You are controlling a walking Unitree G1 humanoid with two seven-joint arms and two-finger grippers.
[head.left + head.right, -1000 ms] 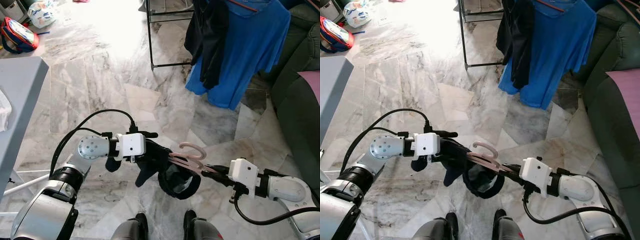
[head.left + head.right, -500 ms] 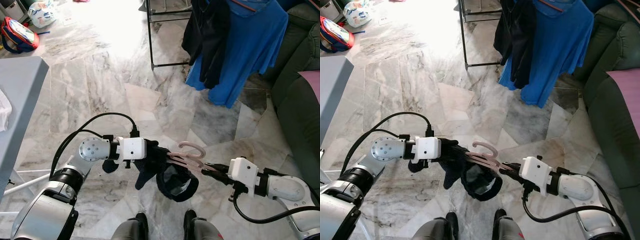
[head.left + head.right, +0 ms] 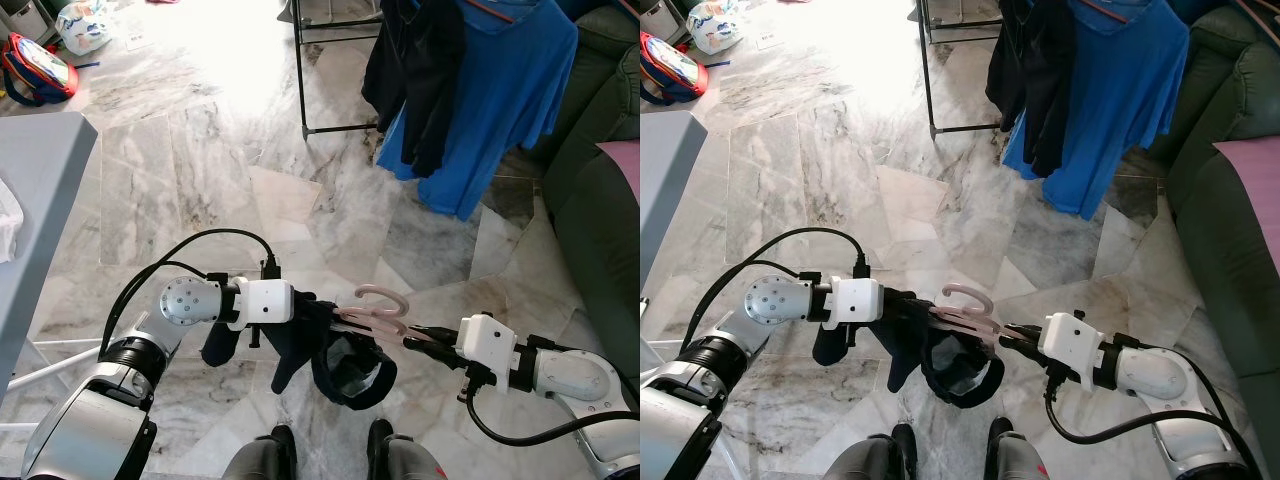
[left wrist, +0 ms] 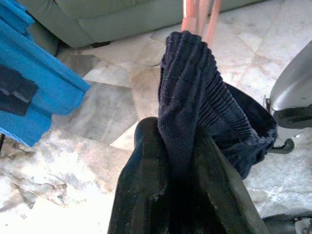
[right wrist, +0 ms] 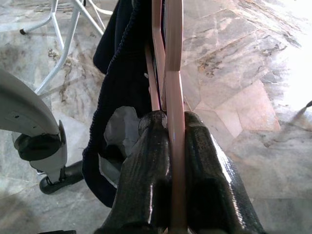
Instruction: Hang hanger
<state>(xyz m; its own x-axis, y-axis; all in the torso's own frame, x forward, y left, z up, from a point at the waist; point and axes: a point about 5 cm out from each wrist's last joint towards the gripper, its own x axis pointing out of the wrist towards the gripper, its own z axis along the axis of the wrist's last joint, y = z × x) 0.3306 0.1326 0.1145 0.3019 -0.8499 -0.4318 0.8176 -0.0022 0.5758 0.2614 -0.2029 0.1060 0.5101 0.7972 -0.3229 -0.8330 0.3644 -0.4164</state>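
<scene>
Left eye view: the robot is standing on a marble floor, holding a pink hanger low in front of its body, well apart from the black clothes rack ahead. The right hand is pinching one bar of the hanger between its pressed fingers, while the left hand is clamping a fold of the dark knit garment that is draping from the hanger. The hanger's hook is pointing up and free. A blue shirt and a dark garment are already hanging on the rack, beside a green sofa. The step in hand appears to be the dressing: garment only partly on the hanger, not yet hung. The next move likely calls for letting go of the hanger with the right hand and fitting the garment further onto it. A grey tabletop is sitting at the left; no containers are in play.
</scene>
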